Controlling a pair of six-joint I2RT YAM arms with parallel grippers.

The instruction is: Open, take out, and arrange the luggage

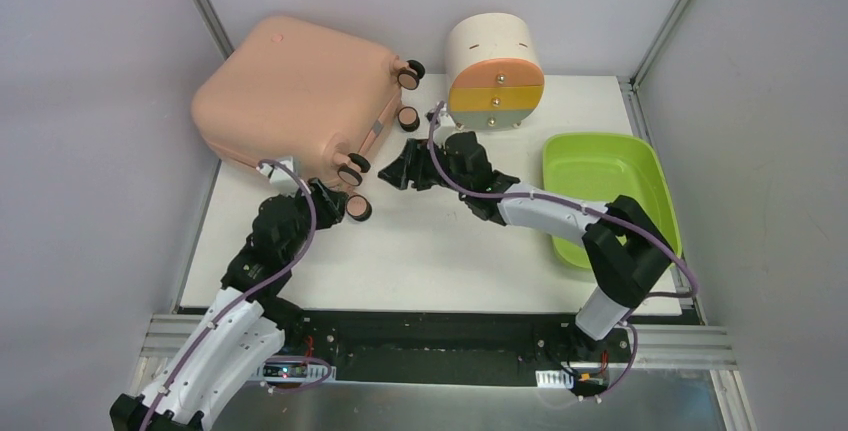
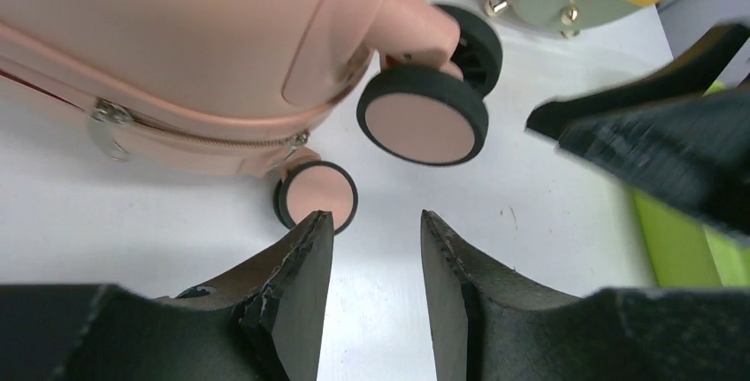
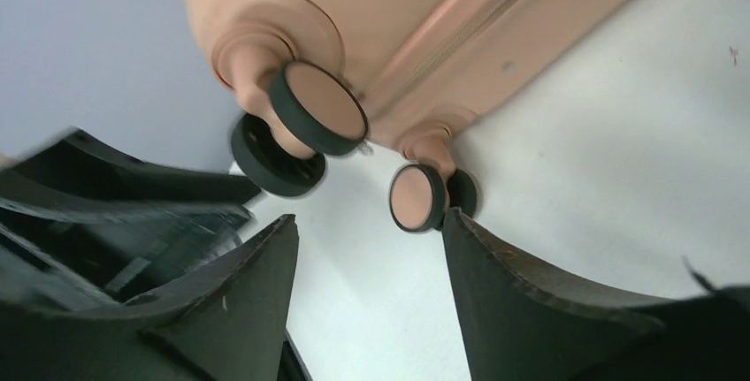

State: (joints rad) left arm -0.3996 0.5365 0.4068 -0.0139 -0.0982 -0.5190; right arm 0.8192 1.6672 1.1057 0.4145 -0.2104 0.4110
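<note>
The luggage [image 1: 290, 96] lies zipped at the far left of the table [image 1: 440, 251], wheels toward the middle. The left gripper [image 2: 376, 244] is near its front wheel, fingers apart and empty. The right gripper [image 3: 370, 240], also parted and empty, faces the wheels from the right.

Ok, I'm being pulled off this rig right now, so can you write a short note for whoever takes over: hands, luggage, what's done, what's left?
The luggage lies at the far left of the table, shut; the stretch of zip in view is closed, and its wheels point toward the middle.
The left hand is open and empty, raised beside the nearest wheel.
The right hand is open and empty, facing the wheel end.
The drawer unit and green tray sit to the right.
Done: nothing visible.
Left: open it, take out, arrange.
</note>
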